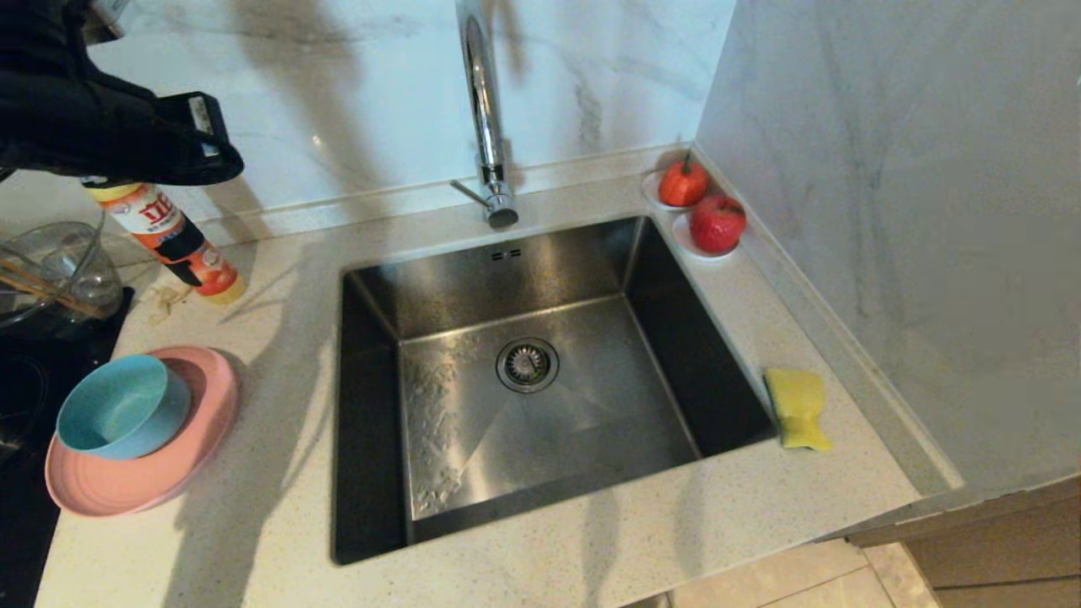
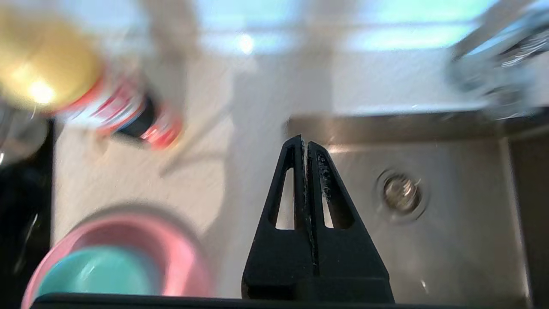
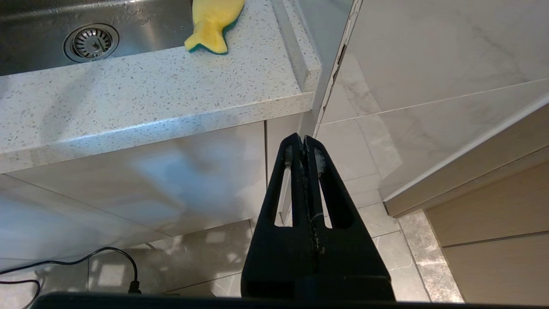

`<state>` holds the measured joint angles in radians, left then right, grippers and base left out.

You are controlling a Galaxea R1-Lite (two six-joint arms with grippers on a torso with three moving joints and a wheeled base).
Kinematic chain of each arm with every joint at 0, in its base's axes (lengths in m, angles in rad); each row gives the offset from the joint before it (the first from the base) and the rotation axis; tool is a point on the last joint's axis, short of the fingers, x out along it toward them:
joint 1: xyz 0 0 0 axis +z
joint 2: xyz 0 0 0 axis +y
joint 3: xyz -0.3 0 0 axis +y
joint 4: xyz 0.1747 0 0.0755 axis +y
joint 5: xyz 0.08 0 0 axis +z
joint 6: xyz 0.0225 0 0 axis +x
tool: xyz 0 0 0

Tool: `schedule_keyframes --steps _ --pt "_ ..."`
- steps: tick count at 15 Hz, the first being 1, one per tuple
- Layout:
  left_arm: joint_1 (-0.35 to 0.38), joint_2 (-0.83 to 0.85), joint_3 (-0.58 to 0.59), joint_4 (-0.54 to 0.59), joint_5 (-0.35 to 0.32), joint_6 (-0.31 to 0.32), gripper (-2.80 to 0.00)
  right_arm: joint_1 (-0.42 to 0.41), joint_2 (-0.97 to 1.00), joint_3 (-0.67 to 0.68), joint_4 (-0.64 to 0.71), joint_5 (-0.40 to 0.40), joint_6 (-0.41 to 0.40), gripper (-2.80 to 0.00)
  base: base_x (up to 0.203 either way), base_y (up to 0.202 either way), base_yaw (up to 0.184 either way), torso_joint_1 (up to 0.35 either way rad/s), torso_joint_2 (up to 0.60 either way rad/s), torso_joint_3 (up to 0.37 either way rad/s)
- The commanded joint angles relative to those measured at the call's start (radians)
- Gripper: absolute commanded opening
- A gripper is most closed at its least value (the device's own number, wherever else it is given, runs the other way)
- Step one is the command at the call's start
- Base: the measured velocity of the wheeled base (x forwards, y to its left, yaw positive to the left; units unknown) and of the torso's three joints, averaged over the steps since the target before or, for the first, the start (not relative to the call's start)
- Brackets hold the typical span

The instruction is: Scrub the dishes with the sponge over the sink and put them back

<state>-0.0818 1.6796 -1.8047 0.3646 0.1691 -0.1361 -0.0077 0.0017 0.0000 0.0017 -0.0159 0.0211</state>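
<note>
The pink plate (image 1: 181, 456) lies on the counter left of the sink (image 1: 676, 338), with the teal bowl (image 1: 118, 405) sitting on it. Thin chopsticks (image 1: 42, 285) rest in a clear glass bowl at the far left. The yellow sponge (image 1: 798, 407) lies on the counter at the sink's right edge. My left arm (image 1: 101, 127) hovers high at the back left. My left gripper (image 2: 305, 143) is shut and empty, above the counter between the plate (image 2: 180, 253) and the sink (image 2: 454, 257). My right gripper (image 3: 299, 139) hangs shut and empty below the counter's front edge, with the sponge (image 3: 212, 21) beyond it.
A tilted detergent bottle (image 1: 173, 241) stands under my left arm, next to the glass bowl (image 1: 59, 262). The chrome faucet (image 1: 486, 110) rises behind the sink. Two red fruit-like items (image 1: 701, 207) sit at the back right corner. A black cooktop (image 1: 25, 397) borders the plate on the left.
</note>
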Motion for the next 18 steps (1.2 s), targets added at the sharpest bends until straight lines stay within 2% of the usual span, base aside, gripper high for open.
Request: schedule_keyframes --steps 1,4,6,11,15,18 --pt "-0.096 -0.098 0.038 -0.015 0.024 0.001 -2.80 0.000 0.001 0.002 0.000 0.000 0.000 -2.80 0.000 0.000 0.000 0.000 0.00 0.000" --pt "-0.139 -0.330 0.187 -0.016 0.045 0.006 -2.80 0.000 0.001 0.002 0.000 -0.001 0.000 -2.80 0.000 0.000 0.000 0.000 0.00 0.000" --pt "-0.133 -0.499 0.299 0.002 0.094 0.000 -2.80 0.000 0.001 0.002 0.000 0.001 0.000 -2.80 0.000 0.000 0.000 0.000 0.00 0.000" --pt "-0.011 -0.945 0.641 0.029 0.154 0.001 -2.80 0.000 0.001 0.001 0.000 0.000 0.000 -2.80 0.000 0.000 0.000 0.000 0.00 0.000" --pt "0.046 -1.280 0.945 0.025 0.148 0.070 -2.80 0.000 0.001 0.002 0.000 0.001 0.000 -2.80 0.000 0.000 0.000 0.000 0.00 0.000" --pt "0.057 -1.492 1.192 0.026 0.074 0.099 -2.80 0.000 0.001 0.000 0.000 -0.001 0.001 -2.80 0.000 0.000 0.000 0.000 0.00 0.000"
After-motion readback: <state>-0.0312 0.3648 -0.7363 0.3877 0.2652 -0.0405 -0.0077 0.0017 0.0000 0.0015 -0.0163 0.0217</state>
